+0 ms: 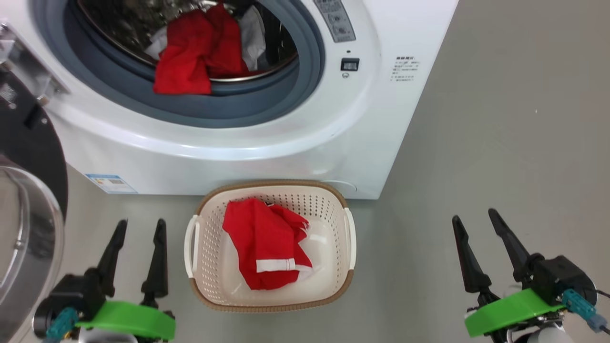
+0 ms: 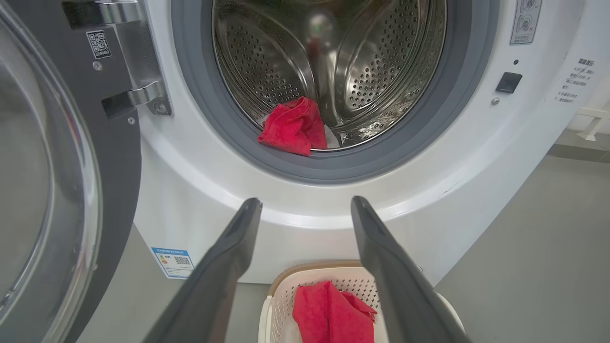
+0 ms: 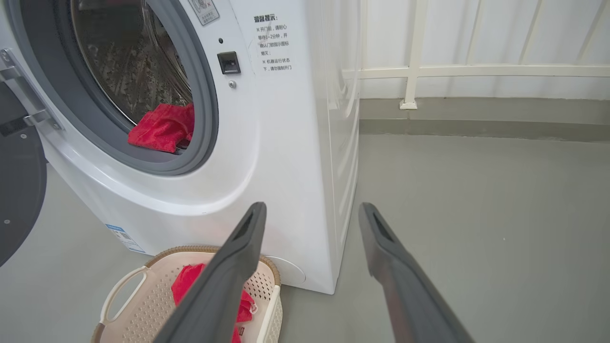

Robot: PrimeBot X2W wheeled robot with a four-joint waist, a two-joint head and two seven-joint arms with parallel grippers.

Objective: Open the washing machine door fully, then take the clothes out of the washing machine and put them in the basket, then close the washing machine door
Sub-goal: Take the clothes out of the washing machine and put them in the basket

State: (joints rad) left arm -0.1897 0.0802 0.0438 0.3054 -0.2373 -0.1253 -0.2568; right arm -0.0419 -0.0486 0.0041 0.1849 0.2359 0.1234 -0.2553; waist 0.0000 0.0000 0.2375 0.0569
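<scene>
Both grippers hang empty above the floor [image 1: 500, 119], fingers spread apart: the left gripper [image 1: 142, 222] just left of the basket [image 1: 209, 267], the right gripper [image 1: 474, 215] well off to its right. The basket stands on the floor close against the foot of the washing machine [image 1: 295, 138], a crumpled red garment [image 1: 262, 243] with a white band lying in it. More red cloth [image 1: 195, 52] and a white piece [image 1: 252, 35] sit at the front lip of the drum [image 1: 119, 28], the red drooping onto the grey seal [image 1: 267, 107]. The washing machine door [image 1: 28, 152] stands swung open at the left.
</scene>
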